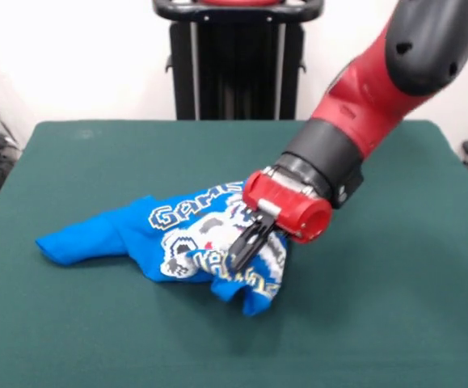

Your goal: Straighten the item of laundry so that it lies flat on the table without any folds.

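Gripper (242, 252) fingers pinch a fold of the crumpled blue T-shirt (169, 234), bunched mid-table (395, 323); broad bare green felt surrounds it to every edge.

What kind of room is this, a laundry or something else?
Probably a robotics lab, not a laundry: a red and black robot arm with a claw works a blue T-shirt on a green felt-covered table, against bare white walls.
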Robot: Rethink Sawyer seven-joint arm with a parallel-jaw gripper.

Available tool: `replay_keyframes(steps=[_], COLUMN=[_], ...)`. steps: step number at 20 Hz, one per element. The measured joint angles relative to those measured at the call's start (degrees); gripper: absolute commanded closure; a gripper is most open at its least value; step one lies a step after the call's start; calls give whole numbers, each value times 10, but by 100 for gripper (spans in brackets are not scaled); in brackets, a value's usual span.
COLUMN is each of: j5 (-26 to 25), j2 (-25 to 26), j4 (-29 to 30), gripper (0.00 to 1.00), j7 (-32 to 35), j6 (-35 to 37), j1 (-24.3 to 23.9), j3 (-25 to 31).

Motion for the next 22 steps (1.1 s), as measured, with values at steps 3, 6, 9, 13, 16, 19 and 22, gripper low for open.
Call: replay_keyframes(steps=[3,6,9,13,16,19,22], j5=[9,38,115,148,160,161,160], j2=[57,100,157,176,155,82,-13], j4=[-21,-32,-37,-37,-27,-1,33], gripper=[100,100,100,100,100,100,100], j7=[39,70,109,128,127,111,68], j6=[5,9,8,9,9,8,10], j1=[0,0,0,0,-2,-23,-77], j3=[-39,-77,-137,-149,-131,-55,42])
